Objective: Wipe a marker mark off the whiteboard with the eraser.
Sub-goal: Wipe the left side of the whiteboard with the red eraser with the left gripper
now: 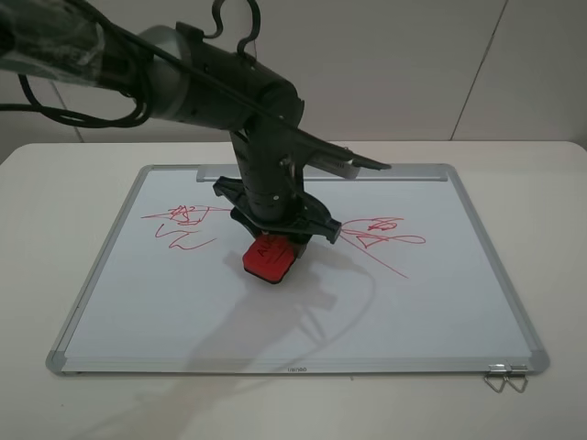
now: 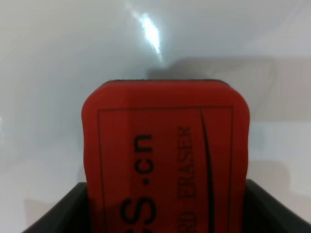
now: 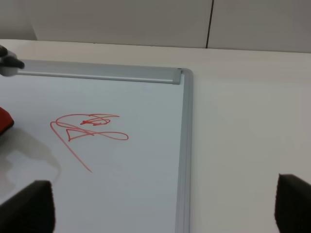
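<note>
While your left jaws grip the eraser [image 1: 267, 258] by its sides, it sits low over the middle of the whiteboard [image 1: 413, 302], with bare white room toward the near frame. Only the high camera shows you the marker mark [image 1: 186, 222], near the eraser's left side. The right wrist camera shows the looped scribble [image 3: 90, 127] and the board's corner. Your right jaws stand wide open. The eraser is red with black lettering.

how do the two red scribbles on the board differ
The marker mark has a straight horizontal stroke through small hatching and a zigzag below; the looped scribble is rounded loops with a long diagonal tail. In the high view the marker mark lies left of the eraser, the looped scribble right of it. Both are thin red lines on the whiteboard.
</note>
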You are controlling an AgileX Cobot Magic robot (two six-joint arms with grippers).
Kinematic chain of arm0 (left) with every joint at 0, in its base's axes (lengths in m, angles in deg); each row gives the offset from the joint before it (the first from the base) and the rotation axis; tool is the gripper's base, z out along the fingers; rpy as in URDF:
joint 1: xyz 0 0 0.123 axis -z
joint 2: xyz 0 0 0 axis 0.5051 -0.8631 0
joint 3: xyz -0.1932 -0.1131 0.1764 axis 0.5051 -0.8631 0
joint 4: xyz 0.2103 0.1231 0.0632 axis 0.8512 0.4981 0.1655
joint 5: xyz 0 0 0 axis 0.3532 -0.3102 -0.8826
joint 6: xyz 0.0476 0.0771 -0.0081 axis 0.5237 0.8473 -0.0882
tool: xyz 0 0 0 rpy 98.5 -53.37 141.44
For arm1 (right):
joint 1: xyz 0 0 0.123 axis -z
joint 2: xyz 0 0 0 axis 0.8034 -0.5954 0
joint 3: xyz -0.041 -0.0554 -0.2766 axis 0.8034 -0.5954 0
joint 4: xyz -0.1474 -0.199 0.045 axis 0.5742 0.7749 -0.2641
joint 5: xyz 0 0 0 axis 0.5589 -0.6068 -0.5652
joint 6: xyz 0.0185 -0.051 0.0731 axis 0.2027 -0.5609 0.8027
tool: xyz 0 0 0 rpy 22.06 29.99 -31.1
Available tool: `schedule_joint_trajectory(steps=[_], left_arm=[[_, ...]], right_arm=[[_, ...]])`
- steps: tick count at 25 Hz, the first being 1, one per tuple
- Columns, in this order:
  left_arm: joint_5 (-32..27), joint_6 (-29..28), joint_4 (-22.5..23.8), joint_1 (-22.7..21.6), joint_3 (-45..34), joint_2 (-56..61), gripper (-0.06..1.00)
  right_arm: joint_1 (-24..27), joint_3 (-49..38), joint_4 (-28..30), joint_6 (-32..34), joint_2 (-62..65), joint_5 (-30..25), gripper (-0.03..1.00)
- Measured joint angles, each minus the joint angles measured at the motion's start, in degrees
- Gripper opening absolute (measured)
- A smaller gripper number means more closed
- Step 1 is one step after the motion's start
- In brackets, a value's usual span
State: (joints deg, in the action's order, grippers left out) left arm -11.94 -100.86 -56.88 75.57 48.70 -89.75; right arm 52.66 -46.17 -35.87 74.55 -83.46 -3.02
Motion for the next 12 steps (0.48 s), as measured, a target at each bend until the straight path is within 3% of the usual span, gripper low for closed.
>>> schedule_joint_trajectory(steps=[6,12], left_arm=[[-6.54,1.54,1.51,-5.64,-0.05,2.09,0.57],[-4.69,2.86,1.41,-13.94,-5.69,5.88,0.57]], right_arm=[[0.0,0.0,0.0,0.0,0.0,0.0,0.83],[0.0,0.0,0.0,0.0,0.0,0.0,0.83]])
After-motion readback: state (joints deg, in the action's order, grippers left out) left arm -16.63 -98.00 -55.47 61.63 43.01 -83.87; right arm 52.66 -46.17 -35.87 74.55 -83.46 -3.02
